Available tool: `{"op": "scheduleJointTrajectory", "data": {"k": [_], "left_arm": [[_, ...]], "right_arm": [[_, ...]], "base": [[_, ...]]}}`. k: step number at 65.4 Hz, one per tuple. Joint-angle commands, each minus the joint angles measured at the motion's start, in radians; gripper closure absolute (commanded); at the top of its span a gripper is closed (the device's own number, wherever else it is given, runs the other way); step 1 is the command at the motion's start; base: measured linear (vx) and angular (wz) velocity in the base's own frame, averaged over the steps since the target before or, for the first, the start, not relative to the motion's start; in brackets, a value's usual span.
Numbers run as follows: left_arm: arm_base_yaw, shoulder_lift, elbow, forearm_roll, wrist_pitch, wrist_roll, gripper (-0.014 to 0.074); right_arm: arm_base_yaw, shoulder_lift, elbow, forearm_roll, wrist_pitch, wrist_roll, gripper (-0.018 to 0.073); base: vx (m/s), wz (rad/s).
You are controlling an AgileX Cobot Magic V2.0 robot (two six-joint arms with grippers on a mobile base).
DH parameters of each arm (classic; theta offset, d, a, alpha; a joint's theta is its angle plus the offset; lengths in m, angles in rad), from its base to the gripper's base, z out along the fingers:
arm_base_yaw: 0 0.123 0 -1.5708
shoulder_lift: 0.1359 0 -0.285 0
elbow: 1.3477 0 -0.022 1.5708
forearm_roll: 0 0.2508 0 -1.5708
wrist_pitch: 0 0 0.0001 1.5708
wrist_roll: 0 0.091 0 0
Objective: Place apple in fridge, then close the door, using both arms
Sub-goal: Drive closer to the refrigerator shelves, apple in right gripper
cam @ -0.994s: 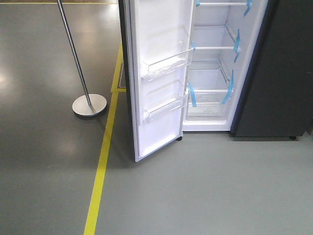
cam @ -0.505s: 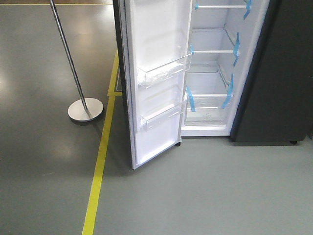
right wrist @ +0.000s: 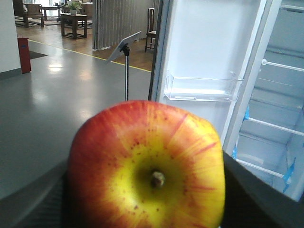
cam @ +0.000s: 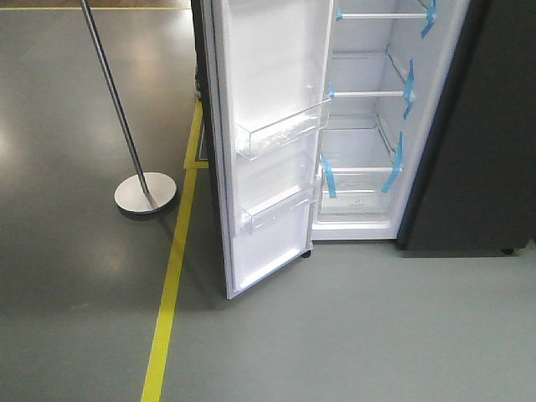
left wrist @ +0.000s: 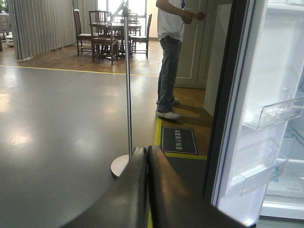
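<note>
Right pincer [right wrist: 145, 202] grips the apple [right wrist: 147, 161]; left pincer [left wrist: 147, 166] pinched together, empty. Best aim past the door [cam: 268, 167] onto a fridge [cam: 437, 126] shelf [cam: 368, 94].

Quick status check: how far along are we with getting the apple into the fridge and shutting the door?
Done: the door stands open and the right gripper is shut on the apple. In hand: the apple is outside the fridge, facing its shelves. Left: set it on one, let go, then close the door, likely with the left gripper, which is shut on nothing.
</note>
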Motion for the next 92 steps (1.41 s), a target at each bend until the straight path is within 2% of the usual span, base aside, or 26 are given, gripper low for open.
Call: {"op": "scheduleJointTrajectory", "data": {"k": [1, 92], "left_arm": [[0.0, -0.015, -0.017, -0.009, -0.071, -0.005, 0.0603], [0.0, -0.015, -0.017, -0.009, -0.071, -0.005, 0.0603]], "right_arm": [[-0.003, 0.005, -0.02, 0.025, -0.079, -0.004, 0.0336], [-0.003, 0.005, -0.02, 0.025, -0.079, -0.004, 0.0336]], "base": [[0.07, 0.01], [0.08, 0.01]]}}
